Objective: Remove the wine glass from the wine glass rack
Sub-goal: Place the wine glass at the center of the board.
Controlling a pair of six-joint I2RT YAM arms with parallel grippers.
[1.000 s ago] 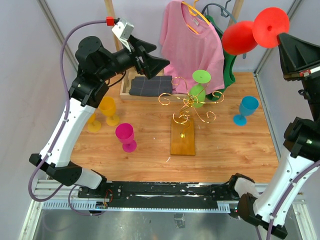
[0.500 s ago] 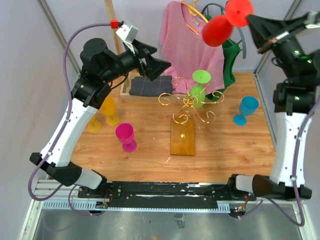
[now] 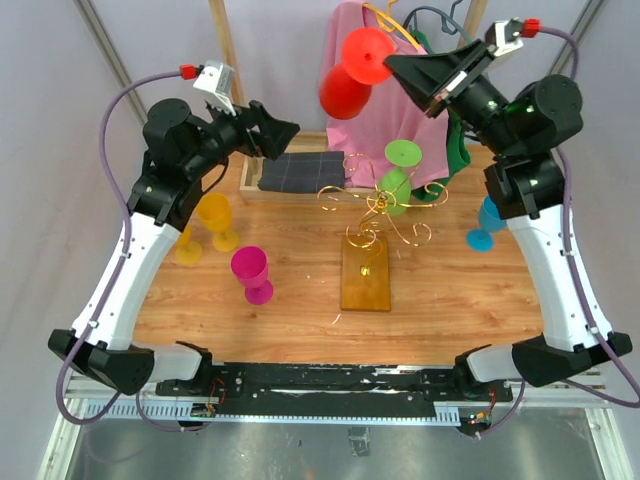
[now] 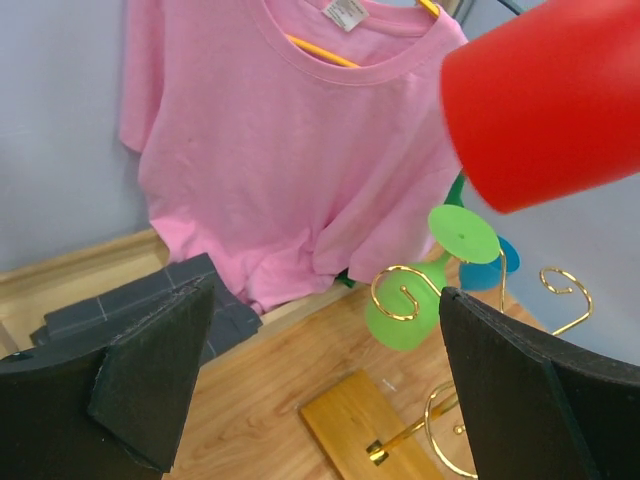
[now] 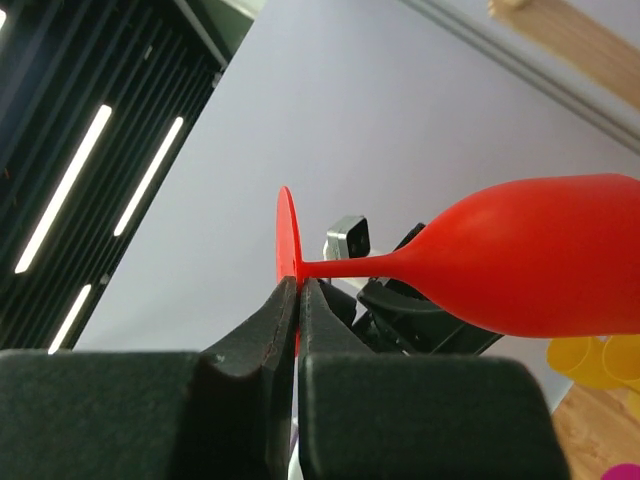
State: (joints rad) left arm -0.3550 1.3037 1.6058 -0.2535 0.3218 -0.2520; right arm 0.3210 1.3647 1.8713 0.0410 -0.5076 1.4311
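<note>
Two arms rise over the desk (image 3: 460, 290): the right pincer (image 3: 395, 65) is clenched on the foot of a red wine glass (image 3: 345, 88), held high before a pink shirt (image 3: 385, 110). The left pincer (image 3: 285, 135) gapes, released. A green wine glass (image 3: 397, 180) hangs on the wine glass rack (image 3: 365, 272).

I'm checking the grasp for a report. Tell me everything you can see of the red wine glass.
The red wine glass is opaque and looks like plastic, with a rounded bowl, a thin stem and a flat disc foot. It is up in the air, lying roughly on its side. The right gripper clamps the foot disc edge-on between shut fingers, and nothing else touches it. From above it shows in front of the pink shirt, clear of the wine glass rack.
</note>
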